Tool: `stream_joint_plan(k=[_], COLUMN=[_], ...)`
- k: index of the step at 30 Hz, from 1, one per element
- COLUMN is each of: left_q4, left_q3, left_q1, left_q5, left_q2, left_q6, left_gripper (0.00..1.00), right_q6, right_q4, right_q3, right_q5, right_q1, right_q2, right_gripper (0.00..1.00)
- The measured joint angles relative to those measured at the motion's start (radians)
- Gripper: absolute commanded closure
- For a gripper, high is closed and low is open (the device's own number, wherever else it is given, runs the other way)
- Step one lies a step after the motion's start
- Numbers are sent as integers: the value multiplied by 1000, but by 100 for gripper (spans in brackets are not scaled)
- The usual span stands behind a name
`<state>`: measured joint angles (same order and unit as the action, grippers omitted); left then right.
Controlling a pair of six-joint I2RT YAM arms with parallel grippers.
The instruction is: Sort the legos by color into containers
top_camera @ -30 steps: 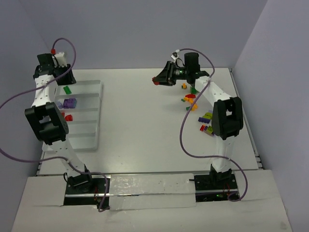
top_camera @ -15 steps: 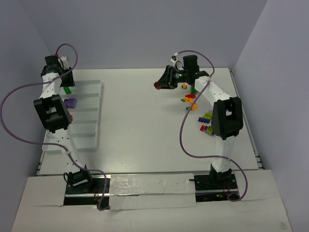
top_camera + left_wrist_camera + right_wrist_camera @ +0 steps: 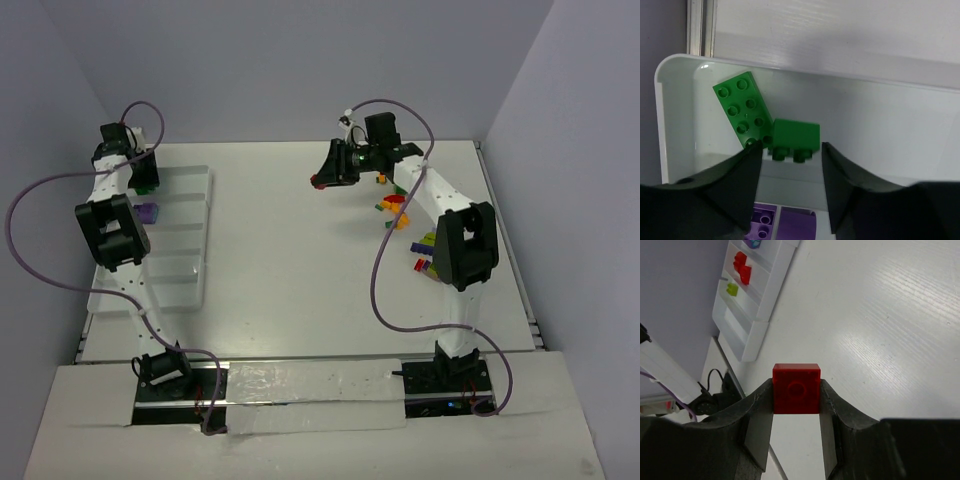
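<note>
At the far left, your left gripper (image 3: 791, 150) hung over the farthest compartment of the white tray (image 3: 670, 100). Its jaws stood partly apart around a small dark green brick (image 3: 796, 134). A sliver of space showed on one side, so the brick looked loose rather than pinched. It sat just beside a larger green brick (image 3: 742, 107) that lay flat, studs up, in the same compartment. Purple bricks (image 3: 775, 222) lay in the next compartment toward you.

Over the table (image 3: 300, 260), toward its far edge, your right gripper (image 3: 796, 396) had its jaws clamped on a red brick (image 3: 796, 385), which it held above the tabletop. Further right, the loose legos (image 3: 400, 205) lay scattered beside your right arm, well apart from the tray.
</note>
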<state>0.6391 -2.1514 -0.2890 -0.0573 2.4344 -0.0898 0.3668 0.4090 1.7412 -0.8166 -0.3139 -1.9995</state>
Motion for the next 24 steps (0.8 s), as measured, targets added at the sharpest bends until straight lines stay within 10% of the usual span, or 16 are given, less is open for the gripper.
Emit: stream_joint_plan(k=[10, 24], left_q4=[18, -144], left_q3=[-30, 776], left_q1=[0, 229], left_q5=[-70, -962], left_q2=[-34, -884], left_q6=[4, 311], left_gripper=[26, 25], right_q6=[-138, -432], right_q4=[57, 1], right_q3=[-6, -154], right_q5=[103, 251], right_q1=[-51, -255], right_q2=[42, 264], right_gripper=[100, 100])
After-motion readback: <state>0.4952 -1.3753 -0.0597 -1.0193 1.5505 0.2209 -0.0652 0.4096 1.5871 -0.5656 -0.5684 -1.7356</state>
